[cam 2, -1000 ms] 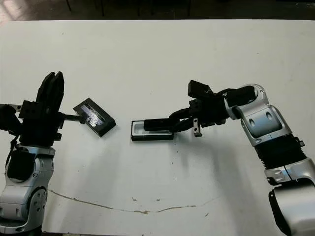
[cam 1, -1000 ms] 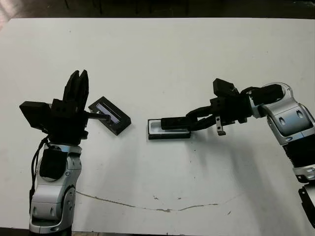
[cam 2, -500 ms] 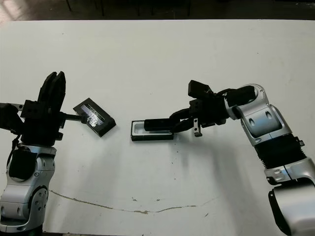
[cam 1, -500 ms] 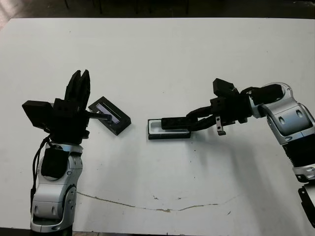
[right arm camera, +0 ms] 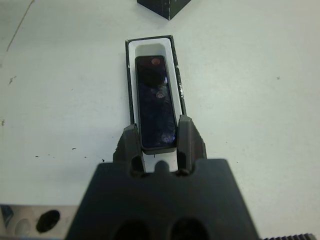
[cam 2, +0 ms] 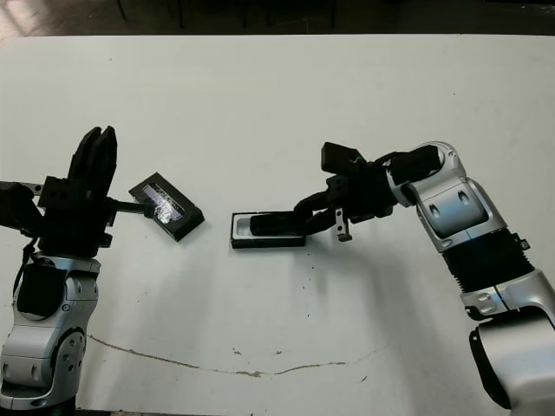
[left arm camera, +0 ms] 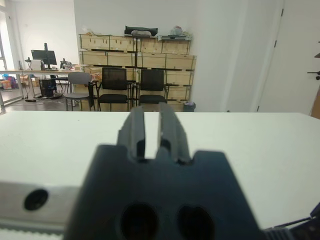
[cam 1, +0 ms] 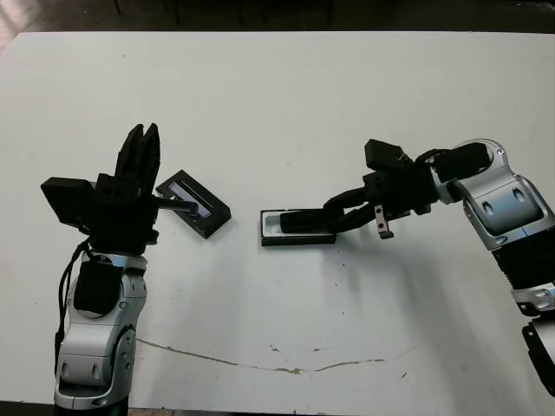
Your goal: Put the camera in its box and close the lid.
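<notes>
The box (cam 1: 270, 227), a small black tray with a white lining (right arm camera: 131, 75), lies at the table's middle. The slim black camera (right arm camera: 156, 102) lies lengthwise over it, far end down in the lining, near end between the fingers (right arm camera: 186, 136) of my right gripper (cam 1: 333, 211), which is shut on it. To the left of the box lies the lid (cam 1: 194, 204), black with a shiny strip, set at an angle. Beside the lid's left end, my left gripper (cam 1: 143, 132) points away across the table, its fingers (left arm camera: 136, 127) close together and holding nothing.
The white table (cam 1: 277, 95) stretches bare behind both arms. A thin dark crack line (cam 1: 260, 366) runs along the front. Beyond the table's far edge, the left wrist view shows black chairs (left arm camera: 114, 85) and wooden drawer units (left arm camera: 135, 50).
My right gripper has shifted left and lower with the camera, whose far end has sunk into the box. The left arm and the lid have stayed put.
</notes>
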